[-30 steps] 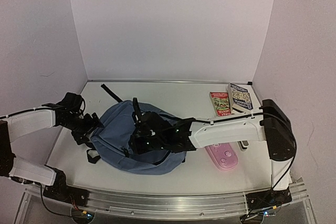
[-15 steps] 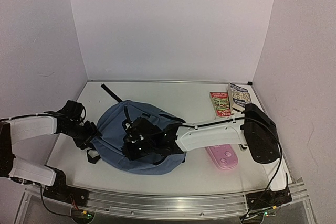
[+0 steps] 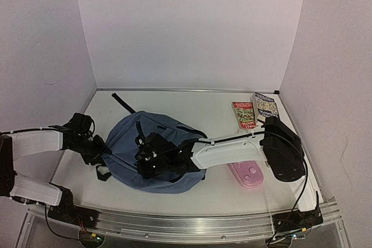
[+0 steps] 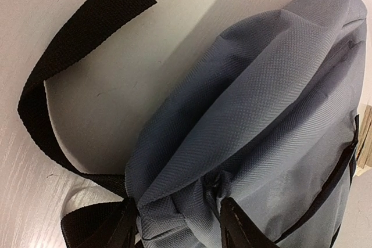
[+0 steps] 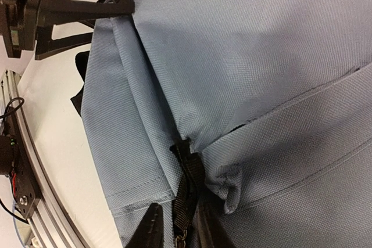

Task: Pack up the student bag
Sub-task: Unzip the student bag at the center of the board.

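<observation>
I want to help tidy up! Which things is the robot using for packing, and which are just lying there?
In the job: student bag; left gripper and right gripper, both at it.
Lying untouched: red book; paler book; pink pencil case. They may get packed later.

Backpack (image 3: 131,135) lies on the table (image 3: 192,105), left of centre. One strap (image 3: 122,101) trails behind it toward the back wall. Left gripper (image 3: 103,150) stands at the backpack's left edge. Right gripper (image 3: 144,164) is on top of the backpack's near-left part. Pencil case (image 3: 245,172) lies just right of the backpack, toward the front. Two books (image 3: 243,114) (image 3: 266,107) lie side by side behind the pencil case, near the far right corner.
</observation>
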`<action>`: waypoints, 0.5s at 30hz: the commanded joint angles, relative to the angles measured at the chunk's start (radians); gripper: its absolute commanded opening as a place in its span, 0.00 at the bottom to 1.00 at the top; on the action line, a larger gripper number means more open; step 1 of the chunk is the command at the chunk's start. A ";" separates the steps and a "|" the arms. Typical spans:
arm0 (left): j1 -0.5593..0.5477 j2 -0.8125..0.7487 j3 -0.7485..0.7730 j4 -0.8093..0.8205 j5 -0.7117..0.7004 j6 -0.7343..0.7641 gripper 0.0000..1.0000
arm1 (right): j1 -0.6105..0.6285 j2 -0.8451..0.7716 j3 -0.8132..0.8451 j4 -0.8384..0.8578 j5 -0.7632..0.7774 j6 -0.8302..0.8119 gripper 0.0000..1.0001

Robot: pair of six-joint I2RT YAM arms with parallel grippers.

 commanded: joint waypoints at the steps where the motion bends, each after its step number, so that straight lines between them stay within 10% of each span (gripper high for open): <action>1: -0.005 -0.021 -0.003 0.010 -0.005 0.000 0.45 | -0.004 0.019 0.043 0.014 0.013 0.005 0.16; 15: -0.005 -0.018 0.007 0.001 -0.006 0.008 0.40 | -0.012 0.042 0.054 0.014 0.019 0.011 0.10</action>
